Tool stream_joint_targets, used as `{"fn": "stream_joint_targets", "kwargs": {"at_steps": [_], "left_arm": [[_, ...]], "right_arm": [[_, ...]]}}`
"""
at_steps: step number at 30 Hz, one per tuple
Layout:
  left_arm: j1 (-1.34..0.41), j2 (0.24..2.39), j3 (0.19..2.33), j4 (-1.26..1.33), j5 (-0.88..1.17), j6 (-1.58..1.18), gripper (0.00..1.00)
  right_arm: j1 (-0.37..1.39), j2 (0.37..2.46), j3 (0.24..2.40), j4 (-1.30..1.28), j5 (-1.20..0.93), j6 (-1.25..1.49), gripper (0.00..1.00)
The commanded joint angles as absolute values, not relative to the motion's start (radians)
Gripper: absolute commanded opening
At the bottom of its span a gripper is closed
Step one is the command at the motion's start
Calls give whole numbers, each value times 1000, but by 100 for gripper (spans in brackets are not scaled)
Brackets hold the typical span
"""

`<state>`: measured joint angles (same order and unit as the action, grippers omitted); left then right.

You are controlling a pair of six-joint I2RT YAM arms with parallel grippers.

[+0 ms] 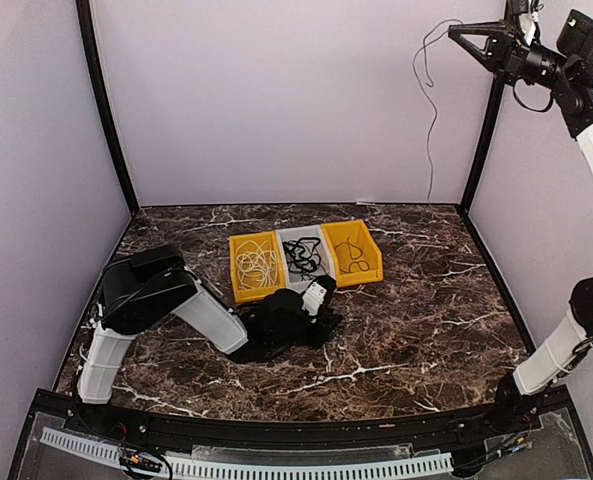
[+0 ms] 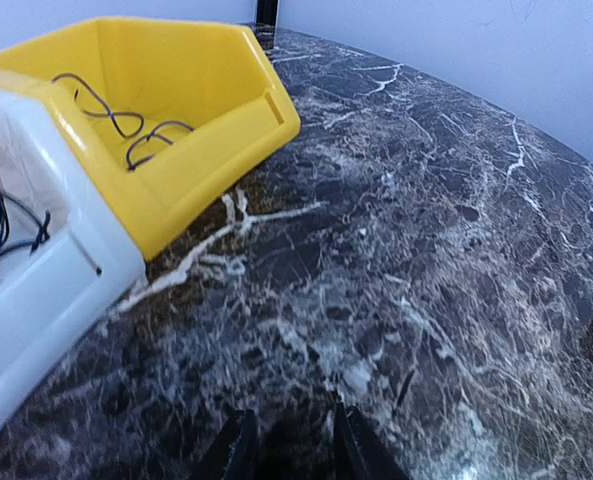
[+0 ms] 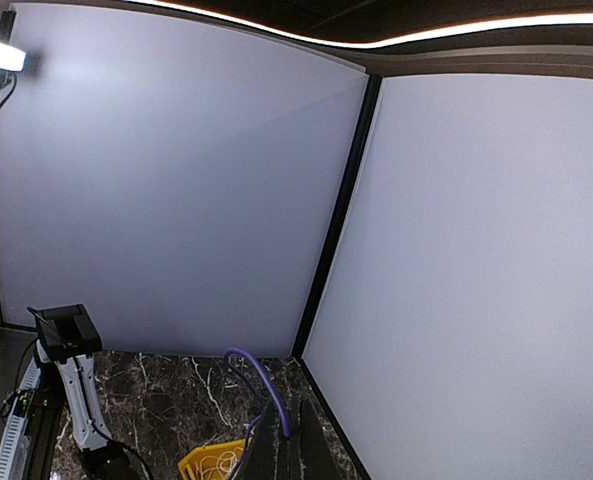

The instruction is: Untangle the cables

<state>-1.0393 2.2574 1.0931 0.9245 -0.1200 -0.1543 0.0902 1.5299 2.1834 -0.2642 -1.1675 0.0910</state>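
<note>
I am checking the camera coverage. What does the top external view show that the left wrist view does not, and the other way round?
Only top external: the white cable in the left yellow bin, and the right gripper high up, shut. Only left wrist: the left gripper from close, fingers apart, nothing between them. Both: the right yellow bin with the dark cable, the white bin with the black cable, the marble table.

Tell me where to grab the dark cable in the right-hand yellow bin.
I'd pinch the dark cable where its loops cross, coming down from above: it lies flat on the floor of the yellow bin, whose walls would likely block a sideways approach.
</note>
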Motion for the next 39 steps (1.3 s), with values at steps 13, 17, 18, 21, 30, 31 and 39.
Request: {"fn": "stream_joint_targets", "kwargs": {"at_steps": [13, 17, 18, 21, 30, 31, 39], "left_arm": [[-1088, 1729, 701, 858, -111, -323, 45], [-1091, 1644, 608, 838, -161, -350, 45], [-1090, 1633, 582, 835, -172, -358, 45], [-1089, 1596, 542, 816, -208, -376, 45], [-1090, 1564, 503, 791, -233, -382, 45], [-1090, 1565, 505, 791, -235, -379, 45], [-1091, 1603, 540, 784, -214, -375, 45]], "right_arm": [[86, 1646, 2060, -142, -1061, 99, 0], [87, 1719, 2124, -149, -1064, 118, 0], [87, 1735, 2135, -142, -1064, 126, 0], [87, 1774, 2179, -127, -1050, 138, 0], [98, 1786, 2263, -115, -1024, 120, 0], [103, 1778, 2265, -121, -1026, 114, 0], [146, 1736, 2290, -133, -1017, 78, 0]]}}
